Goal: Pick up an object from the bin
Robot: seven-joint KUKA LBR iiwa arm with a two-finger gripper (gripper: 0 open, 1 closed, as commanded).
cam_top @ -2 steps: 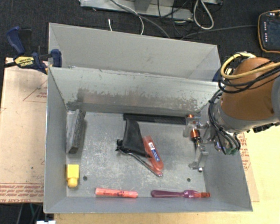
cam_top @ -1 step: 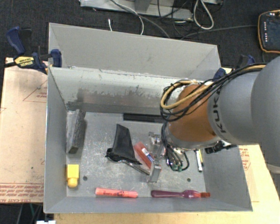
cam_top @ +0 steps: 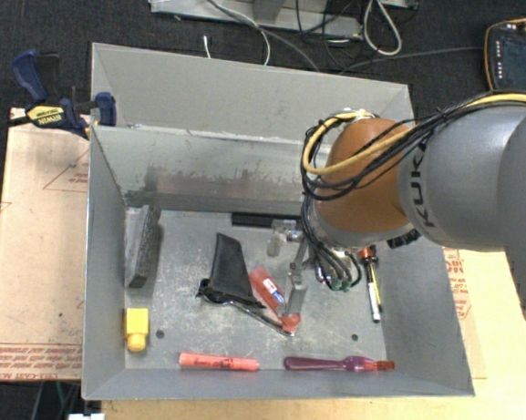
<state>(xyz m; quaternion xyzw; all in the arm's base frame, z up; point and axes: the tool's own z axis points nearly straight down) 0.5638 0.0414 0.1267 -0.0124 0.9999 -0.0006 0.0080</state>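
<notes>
My gripper is low in the middle of the bin, just right of a small red-orange tube with a blue label. The tube lies tilted against a black wedge-shaped tool. A thin metal rod with a silvery tip runs from under that tool to a spot right below the gripper. A white and black pen lies to the gripper's right, partly hidden by the arm's cables.
A pink marker and a purple brush-like stick lie along the front wall. A yellow block sits front left, a grey block leans on the left wall, and a black bar lies by the back wall.
</notes>
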